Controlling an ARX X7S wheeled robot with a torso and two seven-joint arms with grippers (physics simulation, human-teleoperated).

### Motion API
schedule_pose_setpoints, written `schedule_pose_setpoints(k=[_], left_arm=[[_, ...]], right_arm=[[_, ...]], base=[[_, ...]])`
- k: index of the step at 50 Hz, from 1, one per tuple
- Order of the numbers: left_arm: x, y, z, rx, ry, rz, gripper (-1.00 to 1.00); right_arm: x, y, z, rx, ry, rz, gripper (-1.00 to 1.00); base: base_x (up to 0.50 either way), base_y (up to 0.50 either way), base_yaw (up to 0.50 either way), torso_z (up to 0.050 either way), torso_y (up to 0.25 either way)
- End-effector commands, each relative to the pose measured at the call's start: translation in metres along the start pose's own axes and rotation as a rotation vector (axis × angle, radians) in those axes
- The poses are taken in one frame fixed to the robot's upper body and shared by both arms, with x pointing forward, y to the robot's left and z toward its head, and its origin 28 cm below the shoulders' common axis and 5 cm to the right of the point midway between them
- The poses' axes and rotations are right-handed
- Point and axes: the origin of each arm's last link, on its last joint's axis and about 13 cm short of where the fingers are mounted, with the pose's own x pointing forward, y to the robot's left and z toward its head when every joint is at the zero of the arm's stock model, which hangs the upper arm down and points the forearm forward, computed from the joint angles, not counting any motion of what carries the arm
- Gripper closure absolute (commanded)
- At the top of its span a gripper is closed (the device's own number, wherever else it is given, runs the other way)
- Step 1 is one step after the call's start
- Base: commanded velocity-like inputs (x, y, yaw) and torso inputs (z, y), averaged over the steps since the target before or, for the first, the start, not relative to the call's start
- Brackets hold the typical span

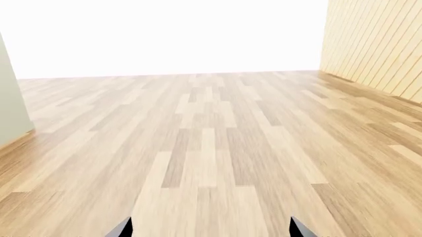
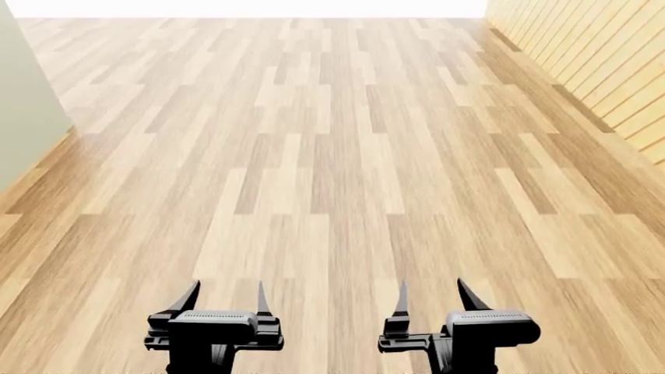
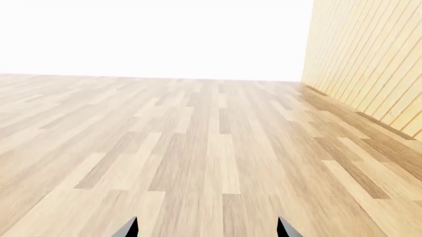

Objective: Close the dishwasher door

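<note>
The dishwasher door is out of view in every frame. My left gripper [image 2: 226, 296] hangs low at the front, open, with nothing between its fingers. Beside it, my right gripper [image 2: 434, 294] is also open and empty. Both point forward over bare wooden floor [image 2: 332, 156]. In the left wrist view only the two fingertips [image 1: 122, 228] show at the frame's edge, spread wide over the planks. The right wrist view shows the same: spread fingertips [image 3: 128, 228] above floor.
A pale green-grey wall or cabinet side [image 2: 26, 117] stands at the left. A slatted light-wood wall [image 2: 603, 54] runs along the right. Wooden floor stretches ahead to a bright white far end [image 2: 249, 8].
</note>
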Motion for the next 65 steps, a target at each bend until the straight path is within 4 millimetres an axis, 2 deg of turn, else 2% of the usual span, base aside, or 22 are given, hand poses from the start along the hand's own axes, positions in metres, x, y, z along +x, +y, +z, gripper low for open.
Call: schedule_pose_setpoints(k=[1, 65], left_arm=[[-0.0001, -0.0002, 0.0002, 0.000, 0.000, 0.001, -1.00], [-0.0006, -0.0005, -0.0005, -0.002, 0.005, -0.003, -1.00]], right_arm=[[0.0002, -0.0004, -0.0003, 0.003, 0.001, 0.000, -1.00], [0.0000, 0.0000, -0.0006, -0.009, -0.002, 0.000, -1.00]], base=[[0.00, 0.00, 0.00, -0.050, 0.000], [0.00, 0.00, 0.00, -0.050, 0.000]])
